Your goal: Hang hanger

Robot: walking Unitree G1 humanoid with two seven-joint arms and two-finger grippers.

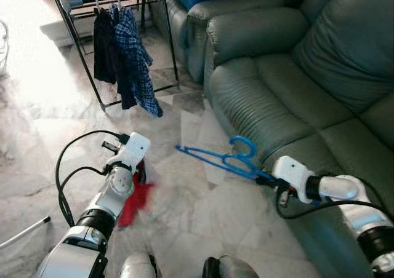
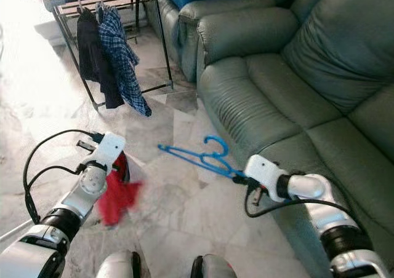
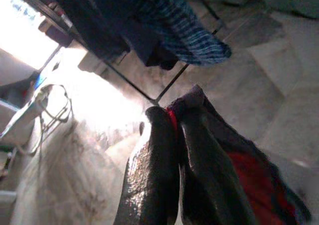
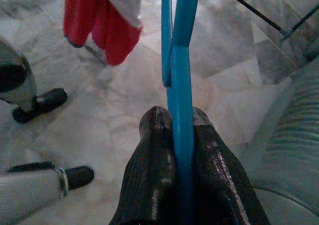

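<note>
From the head views, the right gripper [image 1: 266, 178] held a blue hanger [image 1: 223, 159] out over the marble floor [image 1: 203, 216], just left of the green sofa [image 1: 295, 75]. The left gripper [image 1: 138, 173] carried a red cloth [image 1: 136, 201] on the near left. A drying rack [image 1: 80, 50] with a plaid shirt [image 1: 135, 59] stood far left.

In the left wrist view, the fingers [image 3: 154, 175] were pinched together on the red cloth [image 3: 249, 180].

In the right wrist view, the fingers [image 4: 157, 155] were clamped on the hanger's blue bar [image 4: 182, 90].
</note>
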